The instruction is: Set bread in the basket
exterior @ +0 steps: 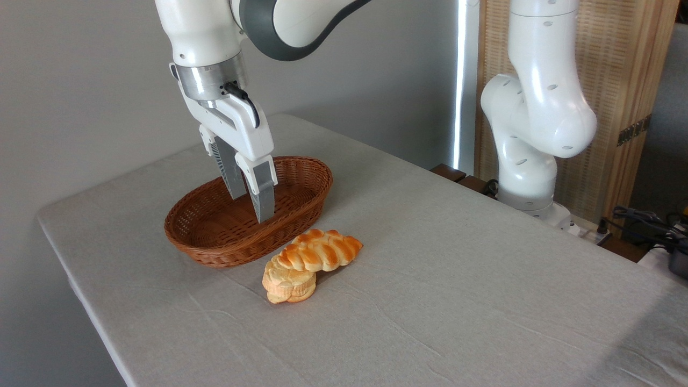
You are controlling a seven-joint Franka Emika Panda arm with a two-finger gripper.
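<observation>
On a table (457,301) draped in pale grey cloth, an oval reddish-brown wicker basket (217,244) sits toward the nine o'clock side of the view, holding nothing. Directly over it hangs the gripper (250,207) of a white robot arm, pointing down, its two grey fingers (263,196) fully apart with a wide gap between them and nothing held; the tips are above the level of the basket's rim. At about five o'clock from the basket, just outside its rim, lies the bread (322,251), a glossy golden-orange braided loaf, stretched out on the cloth. Its lower-left end rests on a paler round bun (287,286), which sits at roughly seven o'clock from the loaf. At three o'clock in the view, beyond the table's far edge, stands the arm's white base (529,156), in front of a wooden screen (618,80).
</observation>
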